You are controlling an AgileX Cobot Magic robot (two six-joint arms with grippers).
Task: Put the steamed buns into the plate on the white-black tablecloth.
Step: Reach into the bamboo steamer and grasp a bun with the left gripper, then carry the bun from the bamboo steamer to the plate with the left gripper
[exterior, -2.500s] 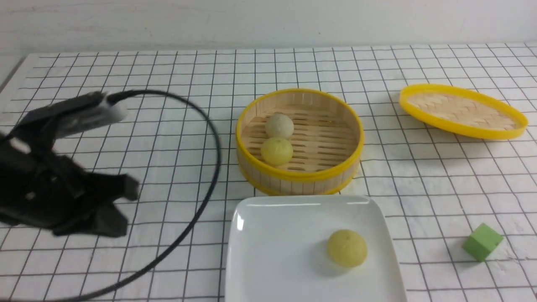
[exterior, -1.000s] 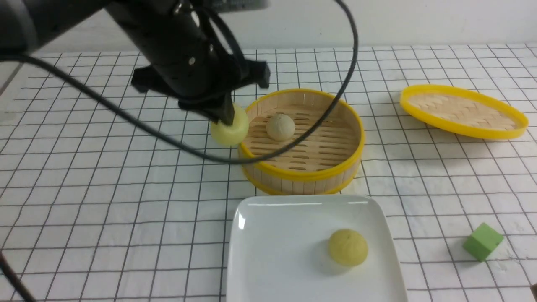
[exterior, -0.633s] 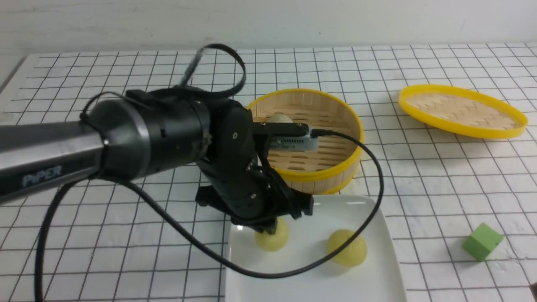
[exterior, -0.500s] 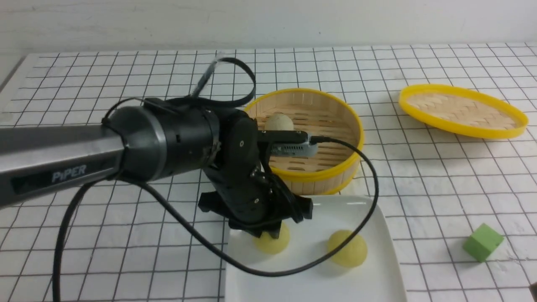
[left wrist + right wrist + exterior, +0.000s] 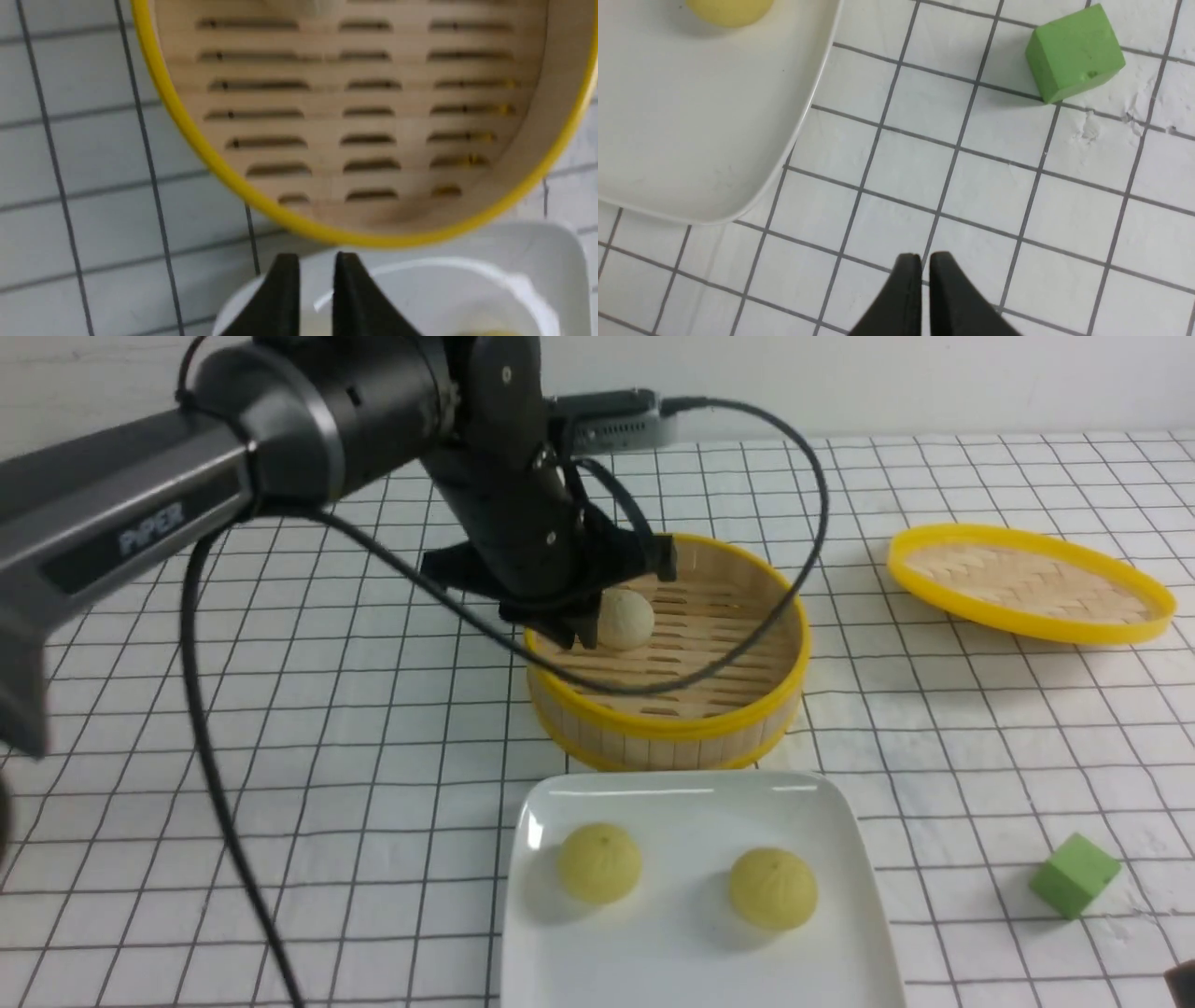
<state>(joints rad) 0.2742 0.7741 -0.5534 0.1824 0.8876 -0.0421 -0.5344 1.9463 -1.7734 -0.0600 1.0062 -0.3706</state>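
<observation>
Jaws of left gripper (image 5: 571, 633) almost together, nothing between. Hovers at left rim of steamer basket (image 5: 672, 730), just beside beige-grey bun (image 5: 624, 618) on its floor. Two yellow-green buns (image 5: 599, 861) on plate (image 5: 691, 782), at near edge of white-black tablecloth (image 5: 280, 756). Right gripper (image 5: 922, 275) likewise pinched, empty, over cloth. Likely risks: bun shoved aside if lowered unopened; basket rim snagged by drooping cable (image 5: 822, 513).

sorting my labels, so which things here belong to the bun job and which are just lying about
In the job:
- left yellow bun and right yellow bun, both on the plate
- beige bun, in the steamer basket
- checked tablecloth

Lying about:
- basket lid
- green cube
</observation>
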